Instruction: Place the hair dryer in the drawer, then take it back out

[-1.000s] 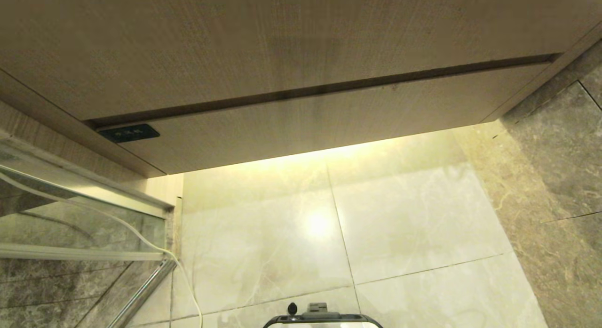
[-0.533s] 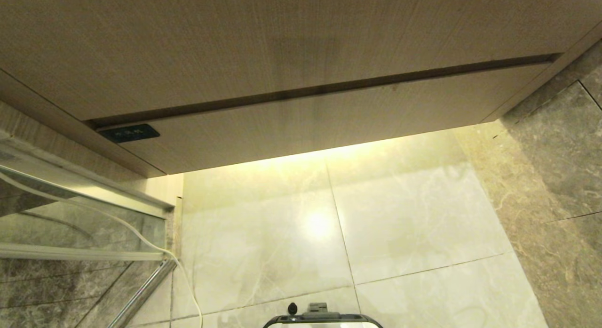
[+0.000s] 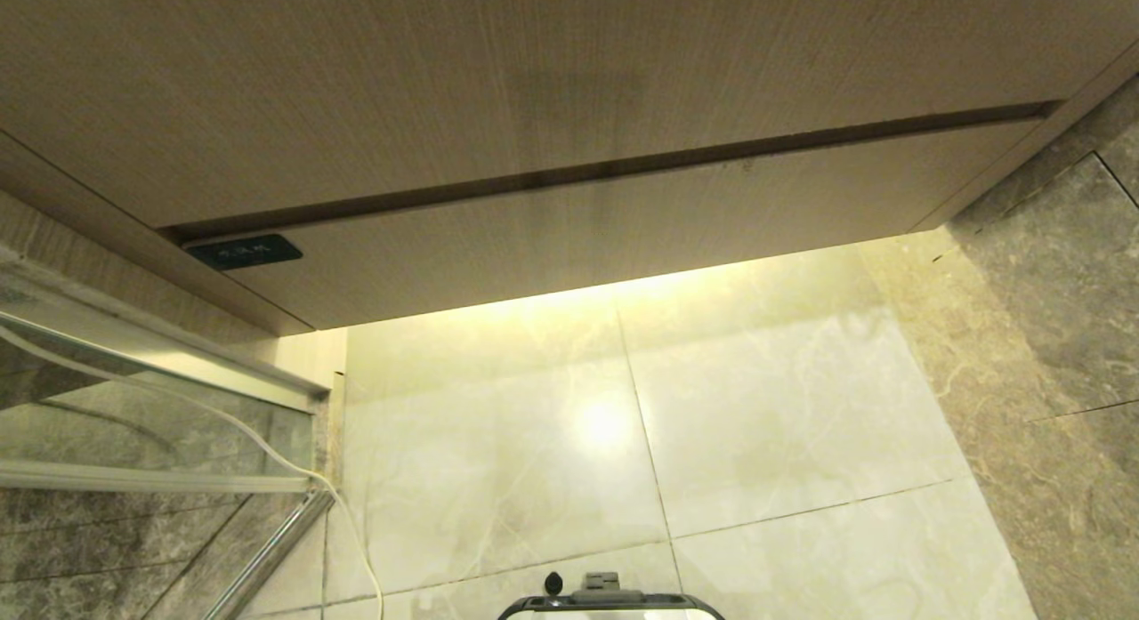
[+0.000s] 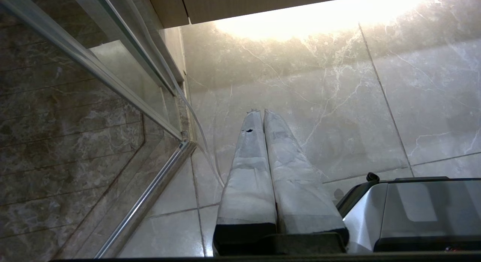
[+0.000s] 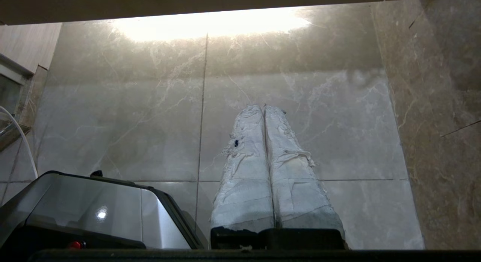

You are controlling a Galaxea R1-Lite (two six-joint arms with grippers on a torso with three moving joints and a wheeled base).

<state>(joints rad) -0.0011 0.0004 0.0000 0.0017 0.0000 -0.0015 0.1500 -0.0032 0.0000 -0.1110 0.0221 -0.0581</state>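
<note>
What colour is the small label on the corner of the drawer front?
Dark teal. The label sits on the light-wood drawer and shows best in the head view.

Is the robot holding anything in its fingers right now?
No. The left gripper and right gripper are both shut on nothing, hanging over the floor tiles.

We are in a bathroom, by the look of it. Pale polished marble tiles (image 3: 756, 406) cover the floor, and darker veined stone (image 3: 1059, 335) rises as a wall on the right. A light-wood vanity cabinet (image 3: 534, 86) hangs clear of the floor, with warm light glowing from beneath it and a closed drawer (image 3: 623, 237) along its lower edge. On the left we see a glass shower screen (image 3: 133, 424) in a metal frame.
</note>
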